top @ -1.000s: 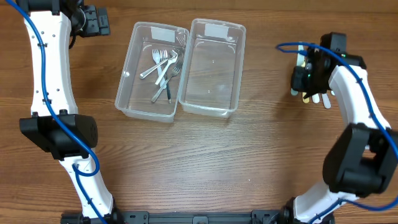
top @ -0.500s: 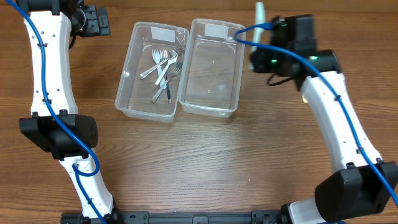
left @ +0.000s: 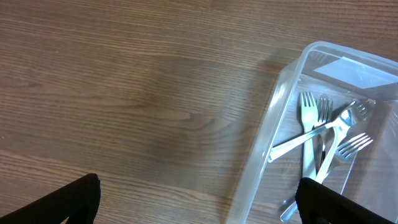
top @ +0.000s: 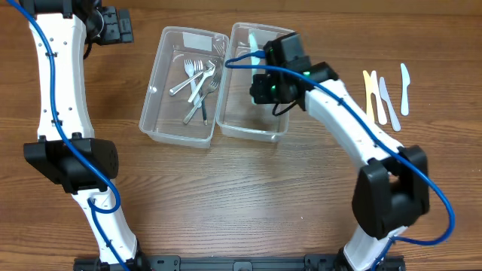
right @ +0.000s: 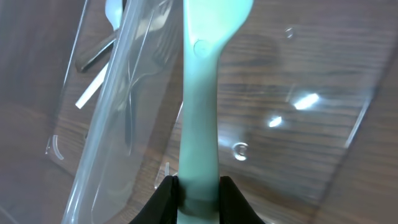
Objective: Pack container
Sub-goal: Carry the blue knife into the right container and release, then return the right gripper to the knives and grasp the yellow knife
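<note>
Left arm [top: 59, 83] runs along the left edge of the table [top: 226, 203]. I read the left gripper [left: 198, 186] at the far-left corner with its fingers [left: 68, 202] spread wide and nothing between them. Its wrist cam shows bare wood and one corner of the left container [top: 156, 86].

That container is clear plastic and holds a loose pile of plastic and metal forks [top: 198, 81] that cross each other. The right container [top: 245, 117], same type, sits just beside it with the long sides touching.

The right gripper [right: 198, 186] hangs over the right container, pressed onto one end of a pale green plastic utensil [right: 200, 112]. On the overhead view the utensil's free end points toward the container's far end. On the right wrist cam it runs straight up the frame, on the right container's side of the shared wall, with the forks visible through the plastic to its left. I can't tell if the utensil touches the container floor.

Further right, four plastic knives [top: 384, 98] lie side by side on the table, well apart from both containers. One is yellow and the rest are pale.
</note>
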Controlling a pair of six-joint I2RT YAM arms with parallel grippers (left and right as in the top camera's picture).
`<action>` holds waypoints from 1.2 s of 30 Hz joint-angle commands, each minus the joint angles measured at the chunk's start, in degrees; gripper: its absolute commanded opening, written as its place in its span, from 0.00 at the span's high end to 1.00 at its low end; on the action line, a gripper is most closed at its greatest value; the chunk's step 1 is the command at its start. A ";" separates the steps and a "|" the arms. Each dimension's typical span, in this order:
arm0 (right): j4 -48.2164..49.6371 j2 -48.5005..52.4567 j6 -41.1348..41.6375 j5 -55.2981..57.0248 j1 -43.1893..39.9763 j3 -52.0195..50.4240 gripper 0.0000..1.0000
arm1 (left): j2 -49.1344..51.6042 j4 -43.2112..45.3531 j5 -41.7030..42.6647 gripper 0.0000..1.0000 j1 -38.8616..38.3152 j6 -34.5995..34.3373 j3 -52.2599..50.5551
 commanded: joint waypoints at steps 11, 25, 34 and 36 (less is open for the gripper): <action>-11.13 -1.25 -0.20 15.91 -0.35 17.31 0.37 | 0.00 0.22 -0.35 0.00 0.48 -1.25 0.48; -26.67 -0.87 -7.34 18.60 -27.50 32.89 0.16 | 0.00 0.22 -0.33 0.00 0.48 -1.25 0.48; -30.25 3.61 -8.20 11.06 -37.33 26.67 0.20 | 0.00 0.22 -0.35 0.00 0.48 -1.25 0.48; -28.61 5.90 -12.15 11.08 -37.33 23.56 0.19 | 0.00 0.22 -0.33 0.00 0.48 -1.25 0.48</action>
